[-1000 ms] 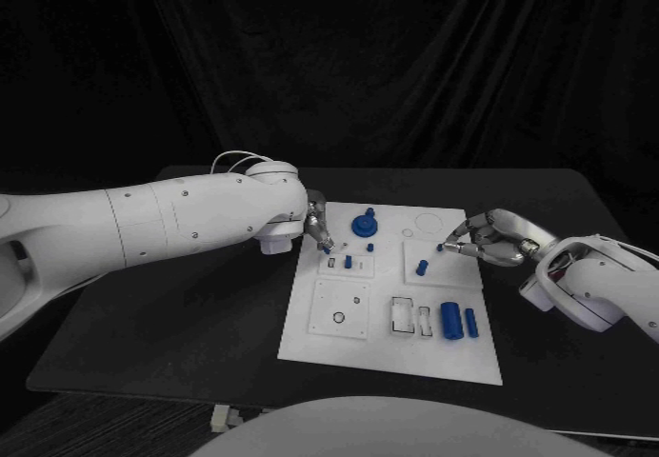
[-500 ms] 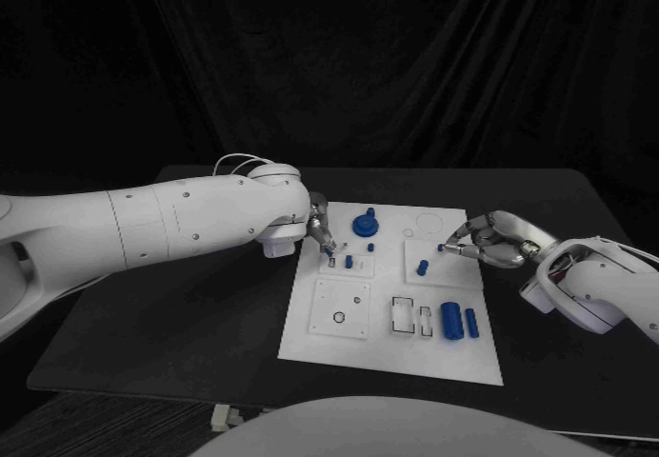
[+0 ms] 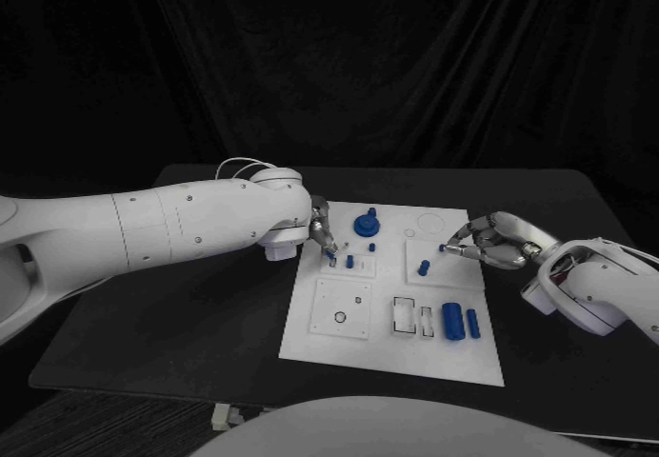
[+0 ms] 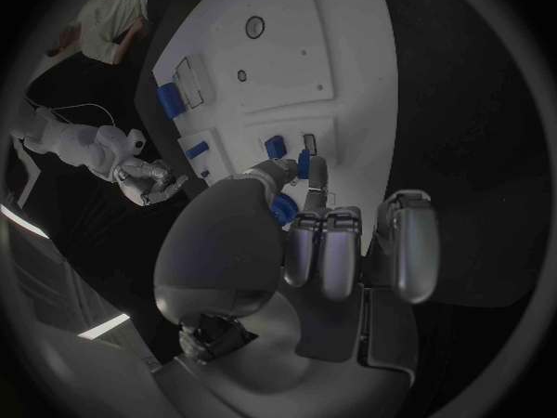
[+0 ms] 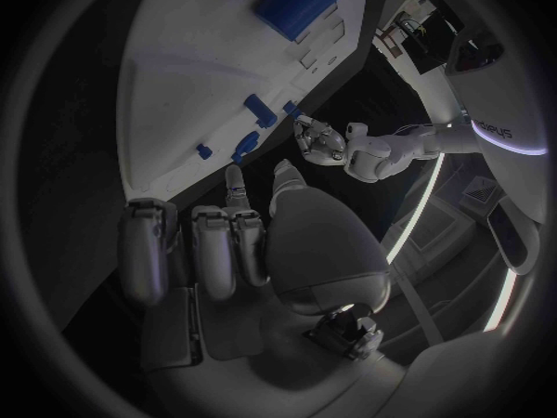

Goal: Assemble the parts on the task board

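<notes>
The white task board (image 3: 391, 333) lies in the middle of the table. My left hand (image 3: 319, 231) hovers over the board's left side and pinches a small blue peg (image 3: 331, 254) (image 4: 304, 164) between thumb and fingertip, just above a raised white block. My right hand (image 3: 490, 242) sits at the board's right edge, fingers curled, its tips apart and empty over another white block with a tiny blue part (image 3: 441, 248) in it. A blue knob (image 3: 366, 226) stands near the far edge. Short blue pegs (image 3: 349, 260) (image 3: 423, 268) stand in the blocks. A blue cylinder (image 3: 450, 317) and a blue bar (image 3: 471, 322) lie near the front right.
The black table (image 3: 179, 324) spreads to both sides of the board. A white square block with a small ring (image 3: 341, 309) and an open rectangular frame (image 3: 403, 315) sit on the board's near half. My big left arm (image 3: 151, 233) crosses the table's left side.
My left arm and hand have crept slightly to the right, toward the block with the pegs. The right hand has stayed where it was.
</notes>
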Robot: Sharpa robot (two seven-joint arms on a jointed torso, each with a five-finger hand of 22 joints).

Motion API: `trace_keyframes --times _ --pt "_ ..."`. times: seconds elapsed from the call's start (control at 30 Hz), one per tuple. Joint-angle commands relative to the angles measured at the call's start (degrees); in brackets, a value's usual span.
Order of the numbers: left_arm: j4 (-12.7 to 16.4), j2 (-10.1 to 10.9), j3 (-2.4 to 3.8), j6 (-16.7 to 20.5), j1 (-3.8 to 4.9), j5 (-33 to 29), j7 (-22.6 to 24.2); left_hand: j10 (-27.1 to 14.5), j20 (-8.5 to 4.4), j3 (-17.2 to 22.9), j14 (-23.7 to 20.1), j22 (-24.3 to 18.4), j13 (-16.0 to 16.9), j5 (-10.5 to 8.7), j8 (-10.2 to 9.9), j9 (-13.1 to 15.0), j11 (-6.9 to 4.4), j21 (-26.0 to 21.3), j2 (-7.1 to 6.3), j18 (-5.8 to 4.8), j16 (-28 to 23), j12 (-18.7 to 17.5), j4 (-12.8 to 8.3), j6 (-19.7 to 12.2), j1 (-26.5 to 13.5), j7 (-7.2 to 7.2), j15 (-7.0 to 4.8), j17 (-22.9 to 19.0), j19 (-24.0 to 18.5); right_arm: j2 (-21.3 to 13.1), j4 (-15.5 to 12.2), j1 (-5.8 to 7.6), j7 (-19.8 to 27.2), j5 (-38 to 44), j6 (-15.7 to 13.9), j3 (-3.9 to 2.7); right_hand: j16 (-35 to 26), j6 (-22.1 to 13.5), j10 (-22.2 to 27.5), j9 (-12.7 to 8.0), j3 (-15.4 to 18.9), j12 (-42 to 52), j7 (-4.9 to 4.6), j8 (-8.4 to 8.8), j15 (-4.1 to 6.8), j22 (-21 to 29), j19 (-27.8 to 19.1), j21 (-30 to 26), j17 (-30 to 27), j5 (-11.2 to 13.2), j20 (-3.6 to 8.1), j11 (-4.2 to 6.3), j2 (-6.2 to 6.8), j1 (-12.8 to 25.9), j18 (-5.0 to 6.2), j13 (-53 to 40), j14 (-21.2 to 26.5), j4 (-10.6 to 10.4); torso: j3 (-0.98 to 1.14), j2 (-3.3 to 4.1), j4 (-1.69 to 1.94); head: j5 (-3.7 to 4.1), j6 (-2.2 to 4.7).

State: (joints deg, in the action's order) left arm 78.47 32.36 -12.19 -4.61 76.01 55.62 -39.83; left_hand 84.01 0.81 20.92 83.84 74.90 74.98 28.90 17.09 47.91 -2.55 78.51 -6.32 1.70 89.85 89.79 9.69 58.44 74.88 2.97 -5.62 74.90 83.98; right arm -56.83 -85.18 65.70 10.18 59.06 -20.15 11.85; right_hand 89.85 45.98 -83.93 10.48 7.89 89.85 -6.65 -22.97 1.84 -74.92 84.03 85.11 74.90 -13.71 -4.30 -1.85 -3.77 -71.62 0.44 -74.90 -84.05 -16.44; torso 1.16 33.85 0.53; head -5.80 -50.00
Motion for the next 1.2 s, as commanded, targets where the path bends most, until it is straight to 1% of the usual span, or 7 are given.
trace_keyframes --times 0.03,0.3,0.5,0.57,0.63,0.67,1.2 --pt "-0.16 -0.25 0.05 0.40 -0.16 -0.28 0.09 5.99 0.10 7.22 6.16 12.01 15.02 -0.24 0.23 0.02 0.50 -0.23 0.66 0.56 0.15 0.21 -7.02 -0.13 -0.01 -0.29 0.26 15.10 3.31 -0.01 -0.03 -0.16 -0.56 0.01 0.01 -0.03 0.15 -0.12 -6.07 0.06 0.25 0.15 -0.19 -0.07 -0.35 -13.00 3.11 -0.32 15.10 -0.37 -0.43 -0.49 -0.23 0.01 1.11 -15.10 -5.95 0.12 0.00 0.00 0.01 -0.25 0.00" --pt "-0.51 -0.45 0.05 0.83 -0.40 -0.28 0.53 5.99 0.10 7.27 6.16 12.00 15.02 -0.38 0.23 0.05 0.50 -0.31 0.67 0.57 0.15 0.21 -7.05 -0.18 -0.07 -0.28 0.27 15.10 3.29 0.15 0.10 -0.16 -0.44 0.00 -0.01 -0.02 0.15 -0.13 -6.07 0.06 0.28 0.15 -0.20 -0.06 -0.35 -12.98 3.08 -0.37 15.10 -0.37 -0.43 -0.48 -0.23 0.00 1.13 -15.10 -5.95 0.10 -0.01 0.02 -0.01 -0.33 0.00" --pt "-0.94 -0.75 0.05 1.03 -0.79 -0.28 0.98 5.99 0.12 7.44 6.16 11.99 15.02 -1.21 0.25 0.18 0.53 -0.36 0.76 0.57 0.15 0.21 -7.23 -0.41 -0.31 -0.25 0.30 15.10 3.28 0.21 0.10 -0.16 -0.16 -0.10 -0.28 -0.02 0.15 -0.12 -6.07 0.07 0.67 0.15 -0.19 -0.06 -0.33 -12.98 3.09 -0.38 15.10 0.02 -0.43 -0.46 -0.46 0.76 1.12 -15.10 -5.95 -0.23 -0.02 -0.01 0.01 -0.22 0.00" --pt "-1.03 -0.79 0.05 1.12 -0.90 -0.28 1.11 5.99 0.12 7.44 6.16 11.99 15.02 -1.21 0.25 0.18 0.53 -0.36 0.76 0.57 0.15 0.21 -7.23 -0.41 -0.31 -0.25 0.30 15.10 3.28 0.20 0.10 -0.16 -0.11 -0.12 -0.36 -0.02 0.15 -0.11 -6.07 0.08 0.96 0.15 -0.17 -0.07 -0.32 -12.98 3.09 -0.39 15.10 0.33 -0.42 -0.45 -0.77 1.48 1.12 -15.10 -5.95 -0.29 -0.01 -0.01 0.00 -0.21 0.00" --pt "-1.05 -0.79 0.05 1.22 -0.98 -0.28 1.20 5.99 0.12 7.44 6.16 11.99 15.02 -1.21 0.25 0.18 0.53 -0.36 0.76 0.57 0.15 0.21 -7.23 -0.41 -0.31 -0.25 0.30 15.10 3.28 0.19 0.10 -0.16 -0.06 -0.23 -0.48 -0.02 0.15 -0.12 -6.07 0.09 1.47 0.15 -0.17 -0.06 -0.32 -12.98 3.09 -0.42 15.10 0.12 -0.41 -0.45 -1.83 3.40 1.13 -15.10 -5.95 -0.35 -0.01 0.02 -0.02 -0.26 0.00" --pt "-1.06 -0.78 0.05 1.24 -0.99 -0.28 1.22 5.99 0.12 7.44 6.16 11.99 15.02 -1.21 0.25 0.18 0.53 -0.36 0.76 0.57 0.15 0.21 -7.23 -0.41 -0.31 -0.25 0.30 15.10 3.28 0.18 0.10 -0.16 -0.04 -0.26 -0.52 -0.02 0.15 -0.12 -6.07 0.09 1.55 0.15 -0.17 -0.06 -0.32 -12.98 3.09 -0.43 15.10 0.03 -0.41 -0.45 -1.98 3.64 1.13 -15.10 -5.95 -0.34 -0.01 0.02 -0.01 -0.24 0.00" --pt "-0.82 -0.49 0.04 0.86 -1.37 -0.28 1.16 5.99 0.15 7.47 6.16 11.96 15.02 -2.03 0.26 0.29 0.57 -0.53 0.85 0.60 0.15 0.21 -7.28 -0.61 -0.67 -0.23 0.33 15.10 3.25 0.14 0.05 -0.16 -0.09 -0.49 -0.64 -0.02 0.15 -0.14 -6.07 0.09 1.73 0.15 -0.15 -0.05 -0.30 -12.96 3.06 -0.50 15.10 -0.28 -0.40 -0.45 -2.48 4.27 1.15 -15.10 -5.95 -0.34 -0.01 0.00 -0.01 -0.28 0.00"
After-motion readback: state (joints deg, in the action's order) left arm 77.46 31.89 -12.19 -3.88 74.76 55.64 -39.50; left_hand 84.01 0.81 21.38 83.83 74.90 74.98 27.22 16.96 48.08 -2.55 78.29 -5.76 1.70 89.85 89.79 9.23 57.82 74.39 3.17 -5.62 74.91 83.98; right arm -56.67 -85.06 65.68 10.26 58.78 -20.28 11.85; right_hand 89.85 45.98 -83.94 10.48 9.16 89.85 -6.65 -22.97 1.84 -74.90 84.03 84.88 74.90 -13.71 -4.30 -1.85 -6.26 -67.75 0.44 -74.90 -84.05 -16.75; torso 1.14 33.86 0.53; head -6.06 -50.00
